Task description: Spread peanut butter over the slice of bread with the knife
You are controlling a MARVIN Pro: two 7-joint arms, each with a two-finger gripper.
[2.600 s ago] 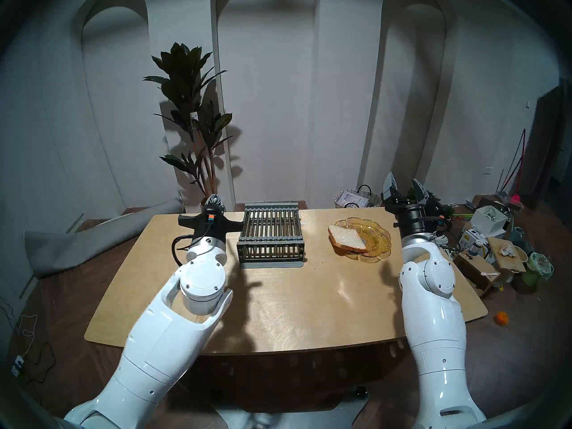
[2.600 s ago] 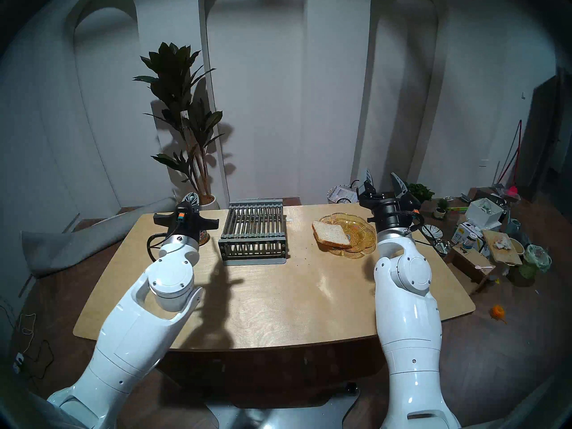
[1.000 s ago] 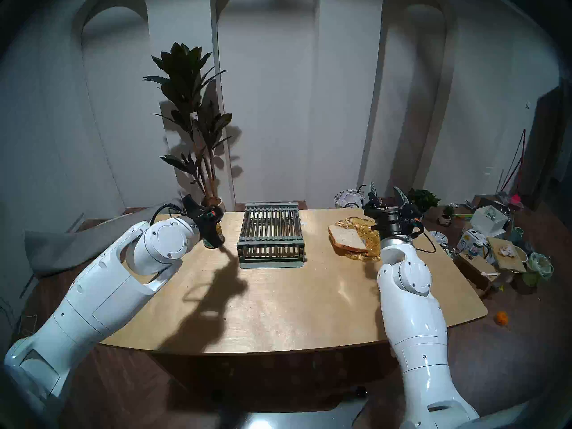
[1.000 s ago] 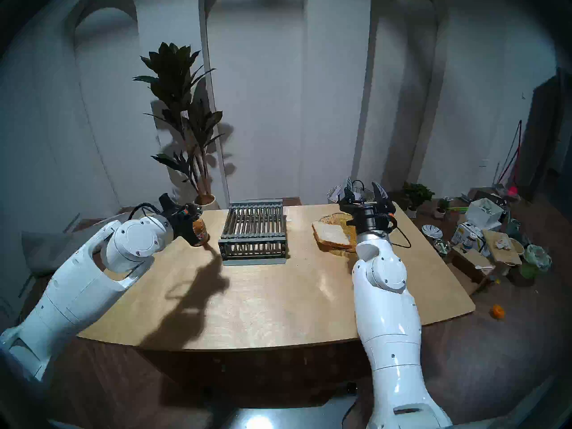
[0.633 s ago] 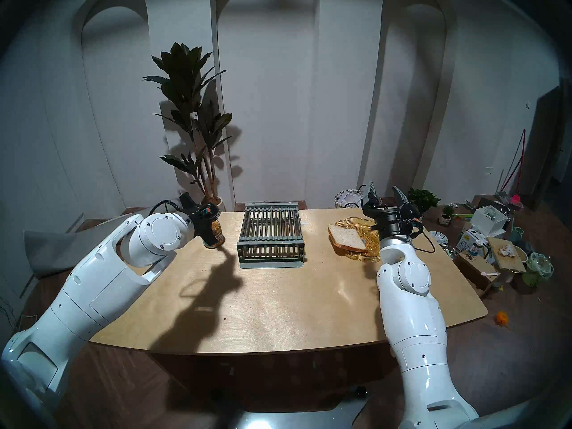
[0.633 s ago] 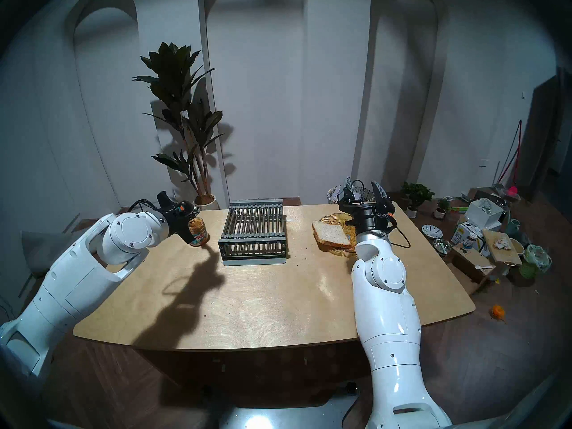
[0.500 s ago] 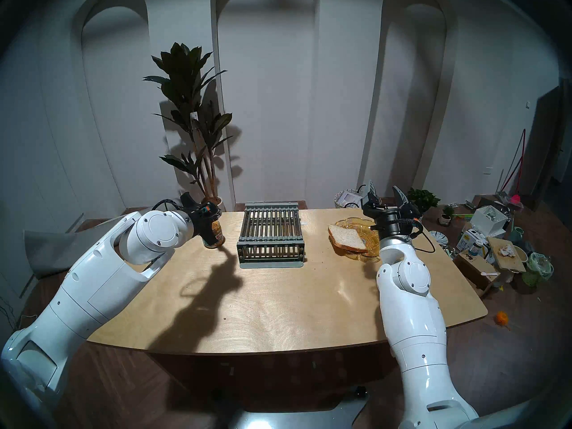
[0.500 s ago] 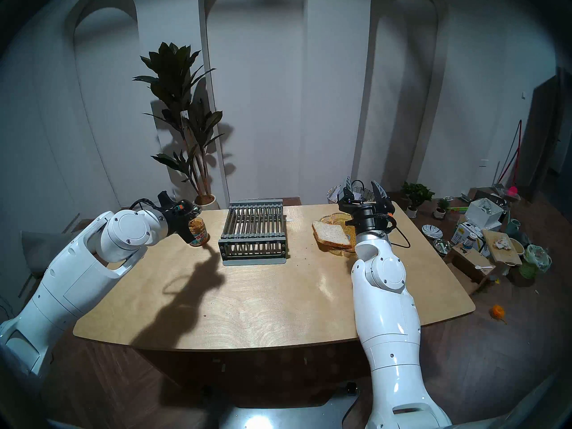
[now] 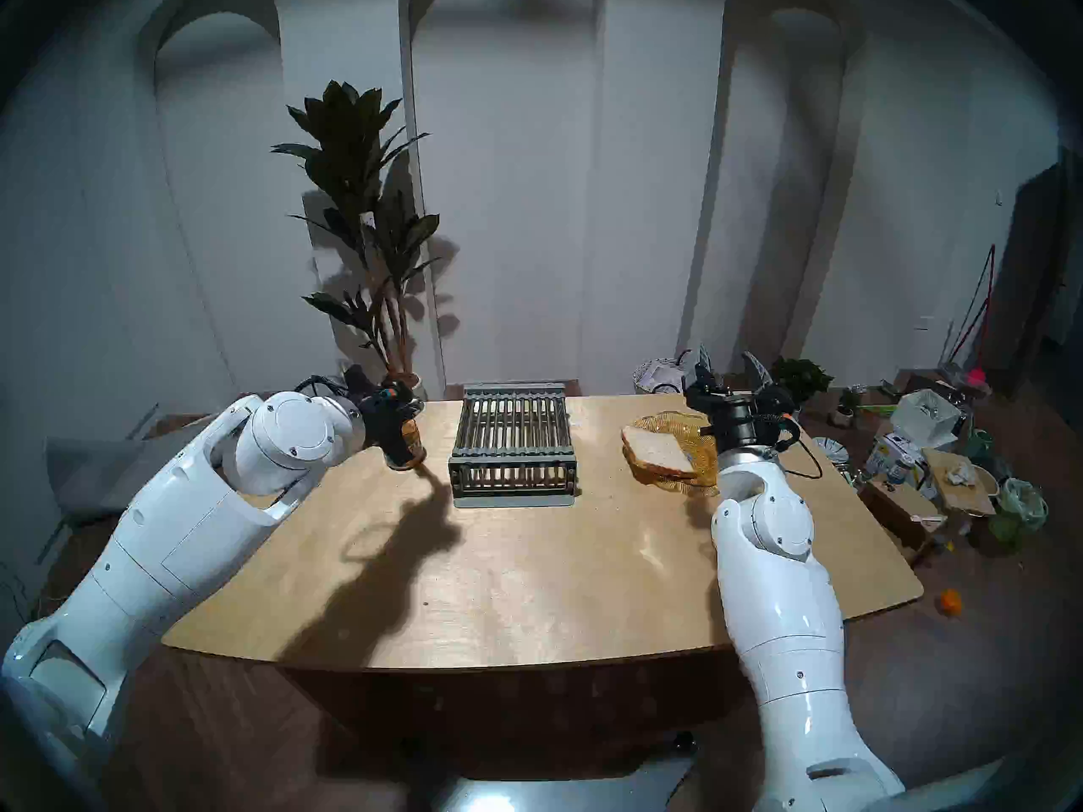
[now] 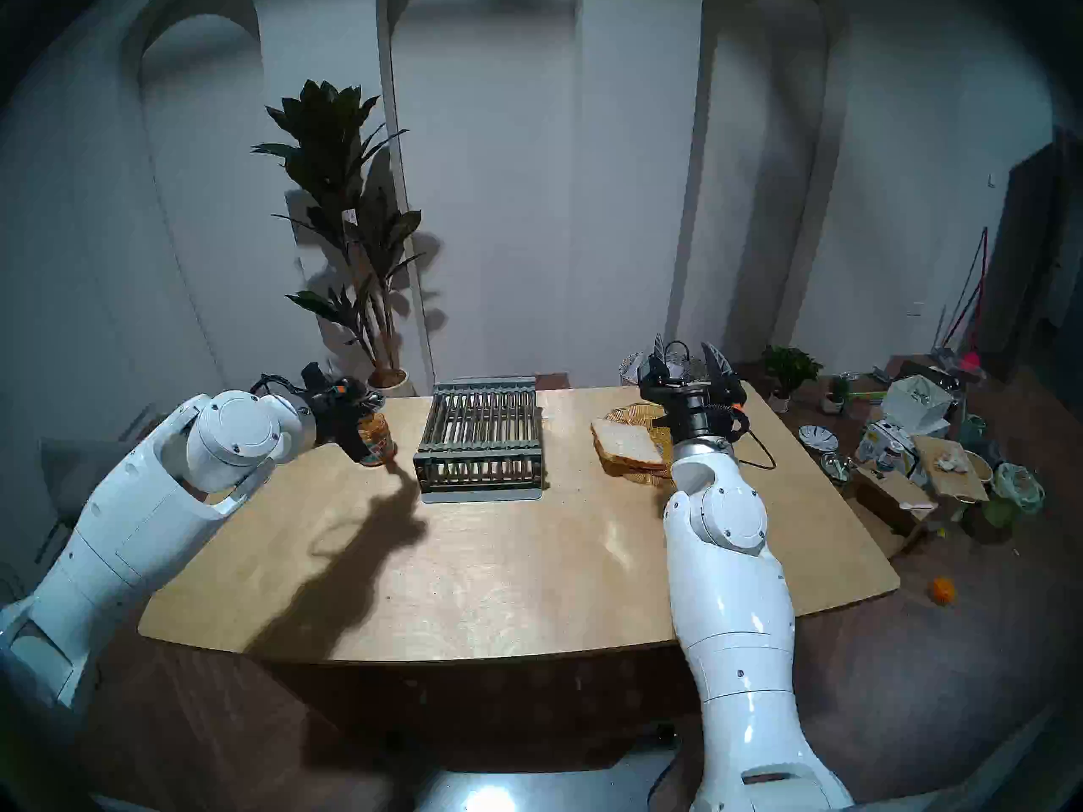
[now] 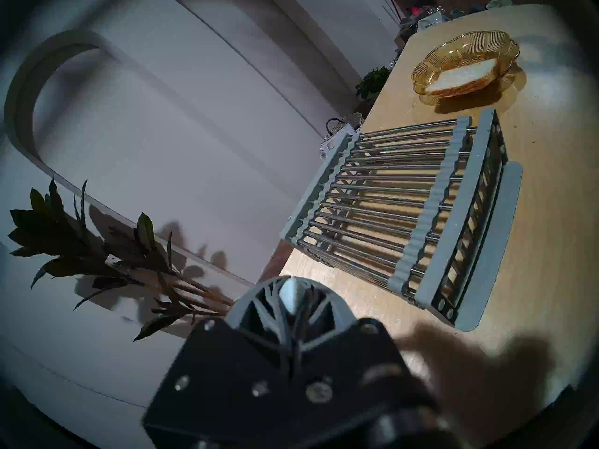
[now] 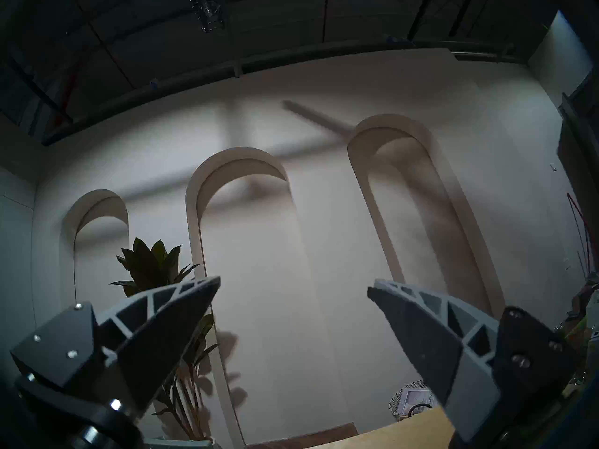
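The peanut butter fills a small glass jar point(image 10: 378, 436) at the table's far left. My left gripper point(image 11: 291, 284) hangs right beside the jar's mouth, rolled on its side. It is shut, with the knife's pale grey handle end point(image 11: 289, 292) pinched between the fingertips. The blade is hidden. The slice of bread point(image 9: 656, 449) lies on an amber glass plate point(image 9: 674, 421) at the far right. My right gripper point(image 9: 729, 364) stands open and empty above the plate's right edge, pointing up at the wall.
A grey barred rack point(image 9: 510, 436) stands between the jar and the plate. The wooden table point(image 9: 557, 570) stretches toward me. A potted plant point(image 9: 363, 207) and a wicker basket point(image 9: 659, 377) stand behind it. Boxes and clutter point(image 9: 926, 453) cover the floor at right.
Since the earliest frames my left elbow has swung out left and the wrist has rolled on its side at the jar. The right arm shifted left to the plate. Over the last second little moves.
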